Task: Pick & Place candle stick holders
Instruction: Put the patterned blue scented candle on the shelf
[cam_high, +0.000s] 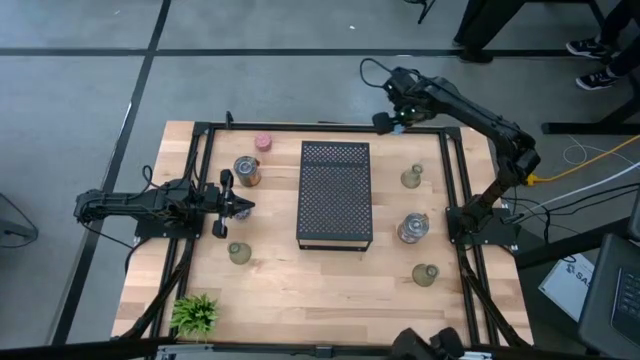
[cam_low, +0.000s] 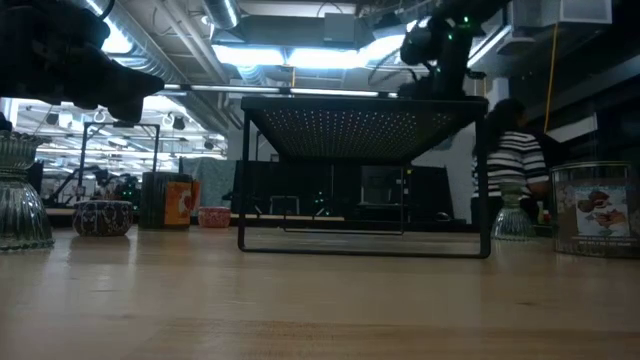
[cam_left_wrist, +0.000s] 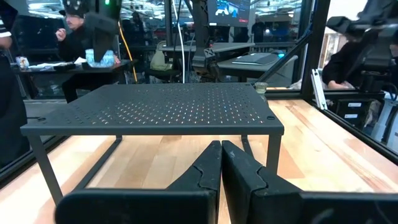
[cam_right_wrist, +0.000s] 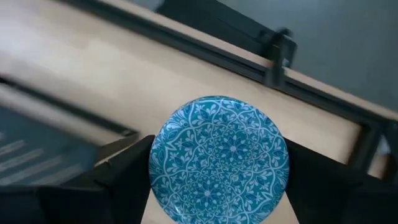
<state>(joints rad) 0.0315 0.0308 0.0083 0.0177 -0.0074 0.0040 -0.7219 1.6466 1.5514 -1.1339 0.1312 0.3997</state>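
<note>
My right gripper hangs high over the table's far edge, past the tray's far right corner, shut on a round blue patterned candle stick holder. My left gripper waits shut at the table's left, pointing level at the black perforated tray. Other holders stand on the wood. A pink one and a silvery one are left of the tray, with an olive one nearer. Right of the tray are an olive one, a glass one and another olive one. My right gripper pinches the blue holder between its two fingers, one on each opposite side of the round rim. The fingers come from above, pointing steeply down. The holder is lifted clear of the table, its patterned round face toward the wrist camera.
A small green plant stands at the near left corner. Black frame rails run along the table's sides and far edge. The tray stands on thin legs with open space beneath. People sit and stand beyond the table.
</note>
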